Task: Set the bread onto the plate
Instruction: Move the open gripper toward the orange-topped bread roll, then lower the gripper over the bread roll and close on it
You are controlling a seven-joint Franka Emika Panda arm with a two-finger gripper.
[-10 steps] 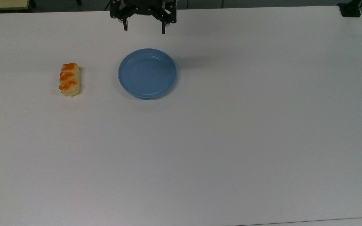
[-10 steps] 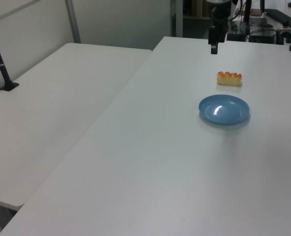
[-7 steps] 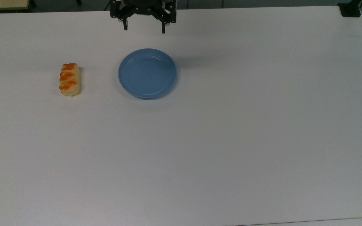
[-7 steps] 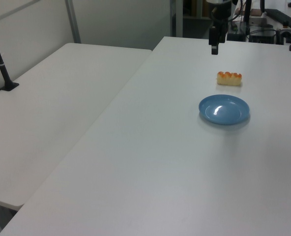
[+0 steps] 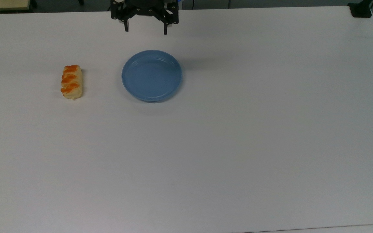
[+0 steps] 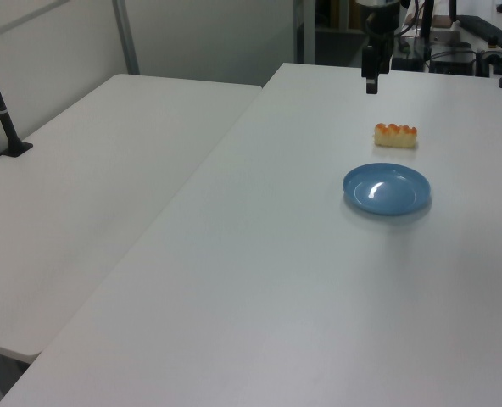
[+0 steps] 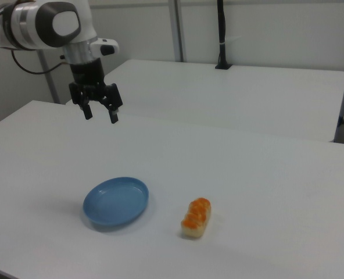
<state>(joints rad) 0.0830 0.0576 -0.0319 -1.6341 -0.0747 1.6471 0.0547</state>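
Observation:
The bread (image 5: 72, 82), a small pale loaf with orange-brown glazed bumps, lies on the white table at the top view's left, also seen as the bread (image 6: 395, 135) and the bread (image 7: 196, 217). The round blue plate (image 5: 152, 75) sits bare beside it, apart from the loaf; it shows as the plate (image 6: 387, 188) and the plate (image 7: 115, 201). My black gripper (image 5: 145, 30) hangs open in the air beyond the plate's far rim, nothing between its fingers. It appears as the gripper (image 7: 100, 115) and the gripper (image 6: 370, 86).
The white table (image 5: 238, 145) stretches wide to the top view's right and front. A second white table (image 6: 90, 161) adjoins it at the left view's left, with a black post (image 6: 1, 110) on it. A black clamp (image 5: 360, 9) sits at the top view's far right corner.
My gripper has shifted slightly toward the top view's left and a little toward the far table edge. The bread and the plate have not moved.

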